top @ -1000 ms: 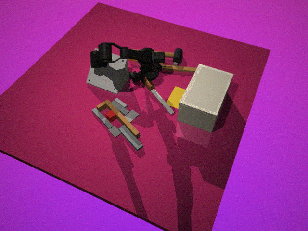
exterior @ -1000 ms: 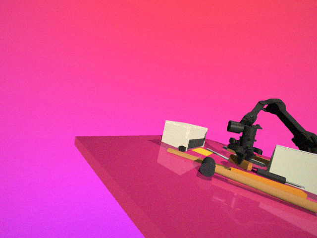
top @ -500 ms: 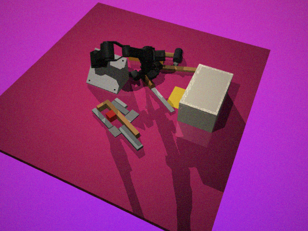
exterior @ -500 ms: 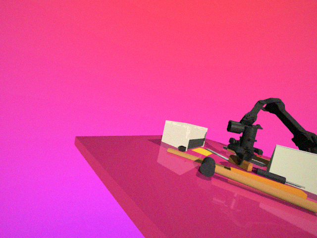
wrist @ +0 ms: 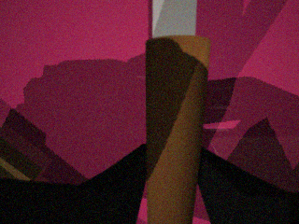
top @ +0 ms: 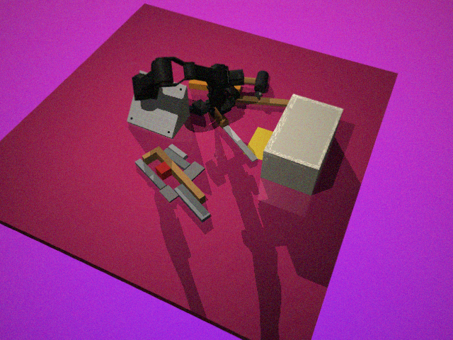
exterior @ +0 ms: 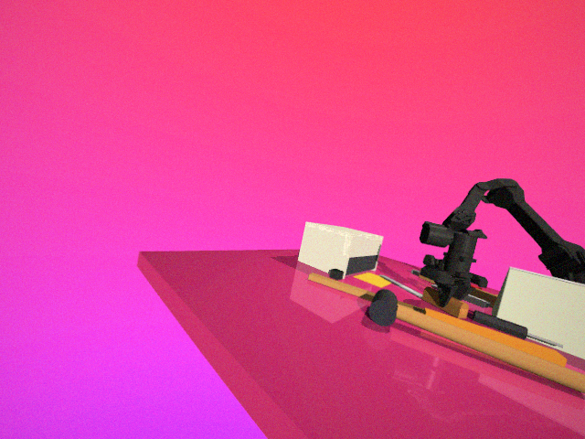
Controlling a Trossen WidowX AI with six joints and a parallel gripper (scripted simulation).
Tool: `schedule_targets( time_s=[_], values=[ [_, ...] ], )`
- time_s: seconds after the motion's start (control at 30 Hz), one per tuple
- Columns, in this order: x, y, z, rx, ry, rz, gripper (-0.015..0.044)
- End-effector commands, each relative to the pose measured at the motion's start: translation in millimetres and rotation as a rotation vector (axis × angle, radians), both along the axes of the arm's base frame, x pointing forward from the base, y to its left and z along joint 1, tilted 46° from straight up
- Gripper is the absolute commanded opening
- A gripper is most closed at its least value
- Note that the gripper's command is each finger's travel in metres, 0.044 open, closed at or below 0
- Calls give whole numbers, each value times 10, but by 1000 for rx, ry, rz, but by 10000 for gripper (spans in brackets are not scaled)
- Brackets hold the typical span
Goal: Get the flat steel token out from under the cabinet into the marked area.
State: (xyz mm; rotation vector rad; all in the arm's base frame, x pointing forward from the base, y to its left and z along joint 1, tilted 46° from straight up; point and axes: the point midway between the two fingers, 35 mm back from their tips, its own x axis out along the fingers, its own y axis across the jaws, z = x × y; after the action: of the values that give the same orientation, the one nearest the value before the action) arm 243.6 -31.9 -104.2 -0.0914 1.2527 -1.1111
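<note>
My gripper [top: 216, 110] [exterior: 444, 301] [wrist: 170, 150] is shut on the wooden handle of a tool with a long flat steel blade [top: 239, 139] [exterior: 402, 286] [wrist: 175, 19]. The blade points toward the cabinet [top: 304, 132] [exterior: 323, 248], its tip near the front corner of the yellow marked area [top: 257, 142] [exterior: 372, 279]. Whether the blade touches the table I cannot tell. The yellow area lies in front of the cabinet's dark low opening [exterior: 361, 264]. The steel token does not show in any view.
A black-headed mallet [top: 262, 80] [exterior: 383, 307], an orange bar [top: 197, 85] [exterior: 512, 337] and a wooden stick [top: 268, 100] [exterior: 335, 284] lie on one side. On the other lie a red block [top: 163, 170], a wooden angle piece [top: 185, 178] and several grey pieces. A dark-handled tool [exterior: 499, 324] lies near the orange bar.
</note>
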Motion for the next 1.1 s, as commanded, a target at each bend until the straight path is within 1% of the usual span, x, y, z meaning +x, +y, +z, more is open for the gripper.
schedule_targets(
  time_s=[0.0,1.07],
  values=[
    [10,61,-46,2,-2,5,0],
    [-34,344,-316,4,-3,5,0]
  ],
)
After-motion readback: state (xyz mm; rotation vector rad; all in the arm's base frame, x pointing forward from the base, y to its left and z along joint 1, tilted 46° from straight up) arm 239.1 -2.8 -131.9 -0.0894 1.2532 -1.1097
